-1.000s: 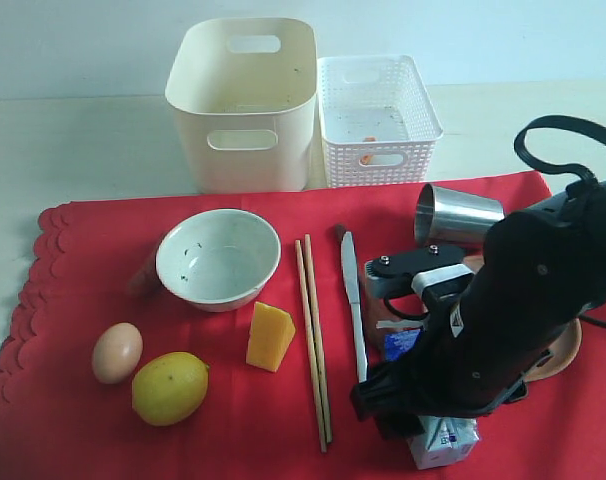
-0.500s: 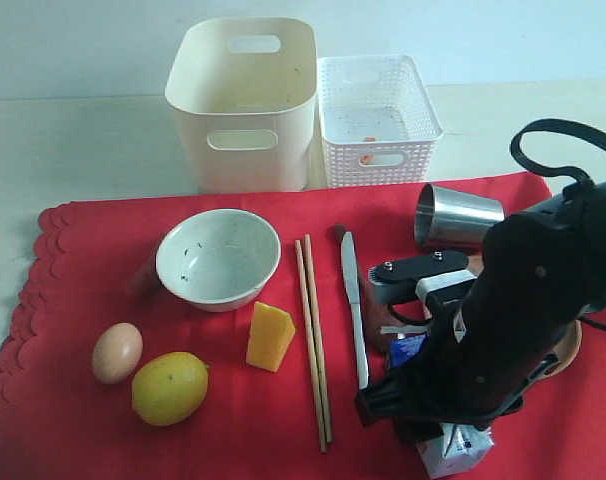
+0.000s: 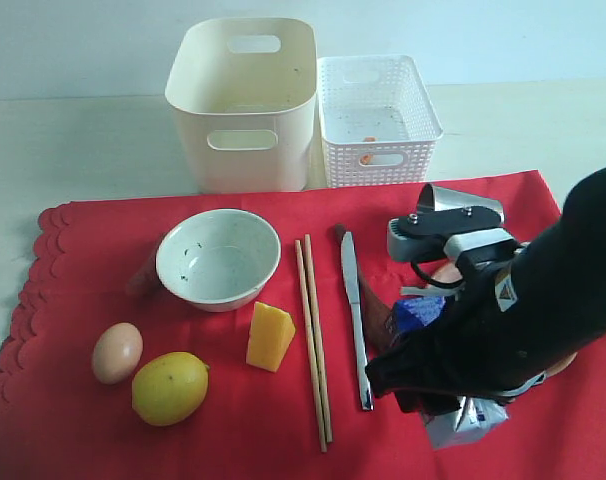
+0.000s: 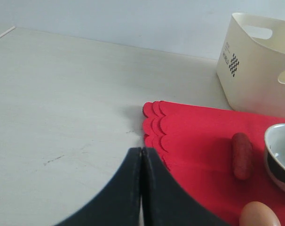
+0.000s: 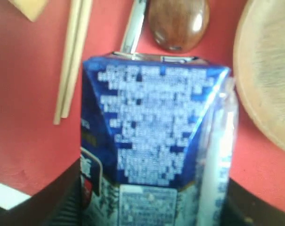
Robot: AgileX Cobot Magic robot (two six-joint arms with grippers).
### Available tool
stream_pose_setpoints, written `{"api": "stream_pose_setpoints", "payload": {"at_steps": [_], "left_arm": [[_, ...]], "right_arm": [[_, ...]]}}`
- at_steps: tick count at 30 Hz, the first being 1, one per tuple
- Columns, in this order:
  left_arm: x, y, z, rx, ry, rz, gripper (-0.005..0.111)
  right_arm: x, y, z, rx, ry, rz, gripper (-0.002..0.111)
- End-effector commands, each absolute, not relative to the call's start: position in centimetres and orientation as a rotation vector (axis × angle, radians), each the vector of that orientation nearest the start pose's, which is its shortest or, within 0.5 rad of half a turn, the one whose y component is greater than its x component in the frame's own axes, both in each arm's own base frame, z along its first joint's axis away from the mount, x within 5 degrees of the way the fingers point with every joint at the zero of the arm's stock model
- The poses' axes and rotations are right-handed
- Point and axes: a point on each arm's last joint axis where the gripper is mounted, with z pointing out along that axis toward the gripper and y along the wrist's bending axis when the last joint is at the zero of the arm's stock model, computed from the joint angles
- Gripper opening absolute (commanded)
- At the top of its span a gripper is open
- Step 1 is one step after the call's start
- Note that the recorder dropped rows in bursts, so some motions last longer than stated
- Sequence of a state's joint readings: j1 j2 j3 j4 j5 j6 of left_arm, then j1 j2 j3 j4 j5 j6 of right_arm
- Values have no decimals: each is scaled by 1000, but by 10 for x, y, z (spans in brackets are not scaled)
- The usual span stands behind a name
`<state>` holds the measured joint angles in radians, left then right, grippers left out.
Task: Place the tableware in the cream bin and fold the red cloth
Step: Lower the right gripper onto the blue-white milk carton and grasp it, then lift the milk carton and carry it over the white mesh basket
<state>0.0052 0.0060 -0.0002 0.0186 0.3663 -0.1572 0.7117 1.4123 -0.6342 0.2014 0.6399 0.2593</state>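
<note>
My right gripper (image 5: 154, 207) is shut on the blue-white milk carton (image 3: 467, 422), held just above the red cloth (image 3: 73, 420) at the front right. Under it lie the dark wooden spoon (image 5: 178, 21) and the round wooden plate (image 5: 269, 70). The steel knife (image 3: 355, 310) and two chopsticks (image 3: 313, 340) lie mid-cloth, the pale bowl (image 3: 218, 258) to their left. My arm partly hides the steel cup (image 3: 463, 203). The cream bin (image 3: 243, 100) stands behind the cloth. My left gripper (image 4: 141, 150) is shut and empty, over bare table beside the cloth's scalloped edge (image 4: 154, 127).
A white lattice basket (image 3: 378, 120) stands right of the cream bin. An egg (image 3: 117, 352), a lemon (image 3: 170, 388), a cheese wedge (image 3: 270, 336) and a reddish sausage (image 3: 143, 275) lie on the cloth's left half. The left gripper is outside the exterior view.
My right arm has risen with the milk carton in its grip, now covering part of the steel cup. Everything else on the cloth stayed put.
</note>
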Motion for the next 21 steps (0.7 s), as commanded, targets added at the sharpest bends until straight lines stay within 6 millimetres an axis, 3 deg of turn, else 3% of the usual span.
{"api": "stream_pose_setpoints", "payload": {"at_steps": [1,12,21], "left_arm": [[53,1,181,-133,1840,-90,0],[53,1,181,-133,1840,-90,0],[53,1,181,-133,1840,-90,0]], "right_arm": [[155,150,199,-440,2864,426,0],[163,158,271,-464,2657,547,0],[177,159,311,-544,2525,452,0]]}}
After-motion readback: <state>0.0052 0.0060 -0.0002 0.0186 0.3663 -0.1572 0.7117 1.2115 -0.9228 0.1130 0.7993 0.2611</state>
